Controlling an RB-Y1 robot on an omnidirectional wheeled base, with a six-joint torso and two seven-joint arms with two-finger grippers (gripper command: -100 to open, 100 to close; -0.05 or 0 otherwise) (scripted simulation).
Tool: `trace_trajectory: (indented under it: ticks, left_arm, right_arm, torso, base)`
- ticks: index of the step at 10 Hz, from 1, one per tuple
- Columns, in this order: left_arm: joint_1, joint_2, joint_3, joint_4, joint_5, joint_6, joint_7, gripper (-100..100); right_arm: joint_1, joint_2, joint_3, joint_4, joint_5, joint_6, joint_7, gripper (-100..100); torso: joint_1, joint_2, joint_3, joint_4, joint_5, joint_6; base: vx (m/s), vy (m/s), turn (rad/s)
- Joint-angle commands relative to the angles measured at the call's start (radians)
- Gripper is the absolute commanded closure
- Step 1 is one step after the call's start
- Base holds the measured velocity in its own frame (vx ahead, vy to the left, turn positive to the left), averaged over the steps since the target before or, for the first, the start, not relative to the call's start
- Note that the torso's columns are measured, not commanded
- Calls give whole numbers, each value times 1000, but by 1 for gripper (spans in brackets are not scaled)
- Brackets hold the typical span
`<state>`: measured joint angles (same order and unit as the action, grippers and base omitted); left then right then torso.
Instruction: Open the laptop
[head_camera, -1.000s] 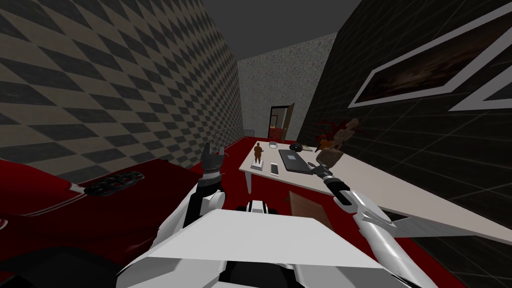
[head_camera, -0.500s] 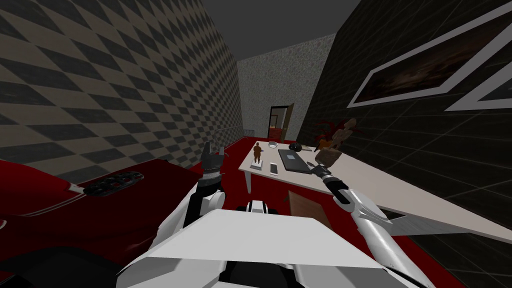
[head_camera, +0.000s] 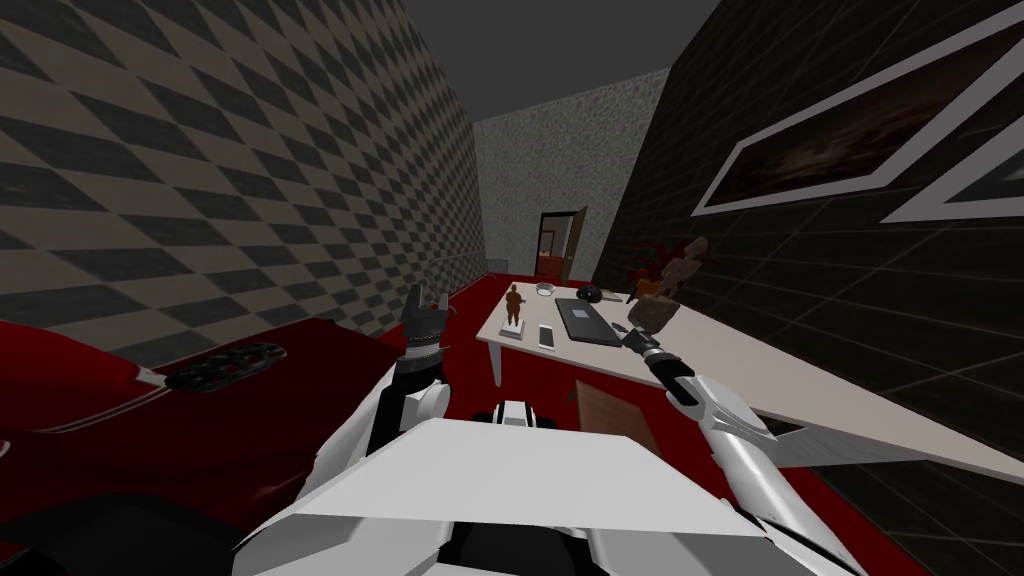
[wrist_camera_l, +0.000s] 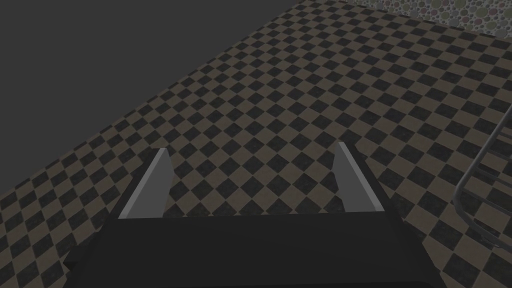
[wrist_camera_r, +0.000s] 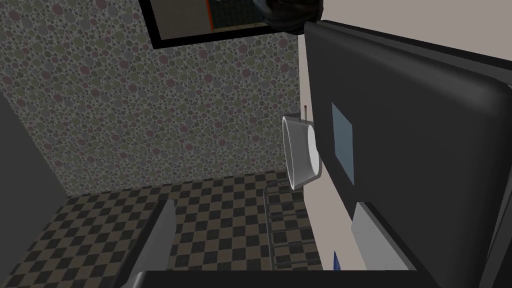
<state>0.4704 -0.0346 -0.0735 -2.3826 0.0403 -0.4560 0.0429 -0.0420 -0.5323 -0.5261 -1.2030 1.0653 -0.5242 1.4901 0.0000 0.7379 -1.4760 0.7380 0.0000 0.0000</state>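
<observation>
currently right gripper (head_camera: 630, 336) hovers beside the closed laptop (head_camera: 588, 322), fingers apart.

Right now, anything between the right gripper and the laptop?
Nothing visible. The open right gripper is at the closed laptop's near corner, one finger right beside its lid. The white bowl and the phone lie beyond the laptop, off the path.

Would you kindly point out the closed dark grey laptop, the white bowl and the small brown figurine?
Closed dark grey laptop (head_camera: 588, 322): head view, middle of its lid.
White bowl (wrist_camera_r: 299, 152): right wrist view, its outer wall.
Small brown figurine (head_camera: 515, 303): head view, its torso.
</observation>
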Motion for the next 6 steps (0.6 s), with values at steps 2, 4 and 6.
trace_trajectory:
  ticks: [2, 4, 6]
  left_arm:
    - [0, 0, 0, 0, 0, 0, 0, 0]
    - [0, 0, 0, 0, 0, 0, 0, 0]
    - [0, 0, 0, 0, 0, 0, 0, 0]
  right_arm:
    - [-20, 2, -14, 17, 46, -22, 81, -100]
    - [-20, 2, -15, 17, 47, -22, 82, -100]
    - [11, -55, 44, 74, 36, 40, 27, -100]
  torso:
    - [0, 0, 0, 0, 0, 0]
    - [0, 0, 0, 0, 0, 0]
    - [-7, 6, 3, 1, -2, -1]
  base:
    - [-8, -10, -5]
    - [-6, -8, -2]
    - [-153, -137, 464]
